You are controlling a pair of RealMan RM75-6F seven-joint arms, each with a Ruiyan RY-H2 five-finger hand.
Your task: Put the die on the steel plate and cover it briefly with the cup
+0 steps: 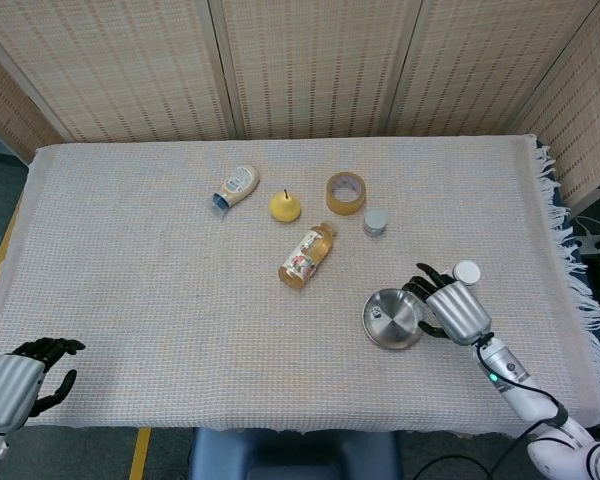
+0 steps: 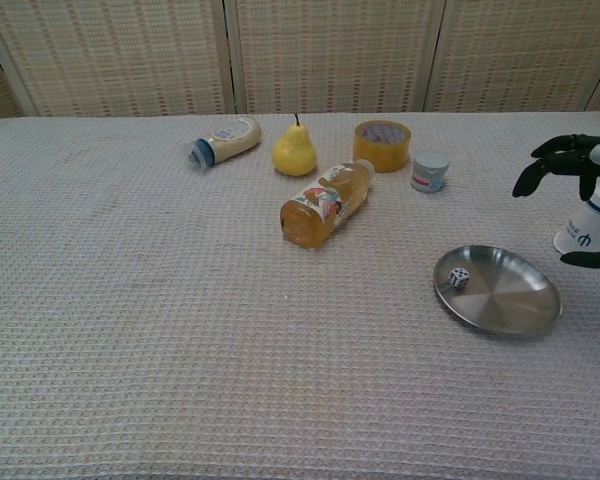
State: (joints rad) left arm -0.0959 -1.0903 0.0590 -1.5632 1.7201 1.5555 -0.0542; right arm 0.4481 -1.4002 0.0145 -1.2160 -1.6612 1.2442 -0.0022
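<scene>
The steel plate (image 1: 400,328) (image 2: 510,300) lies at the front right of the table. A small white die (image 1: 377,312) (image 2: 460,278) rests in it near its left rim. Just right of the plate is my right hand (image 1: 450,306) (image 2: 586,170), holding nothing, its fingers (image 2: 542,166) spread beside the white cup (image 1: 465,273) (image 2: 590,226). The cup stands behind the hand, and I see no grip on it. My left hand (image 1: 20,378) hangs off the front left table edge, loosely curled and holding nothing.
Toward the back middle are a lying cream bottle (image 1: 237,184), a yellow pear (image 1: 285,206), a tape roll (image 1: 346,192), a small grey jar (image 1: 376,222) and a lying orange juice bottle (image 1: 307,256). The cloth's fringed edge (image 1: 570,270) runs along the right.
</scene>
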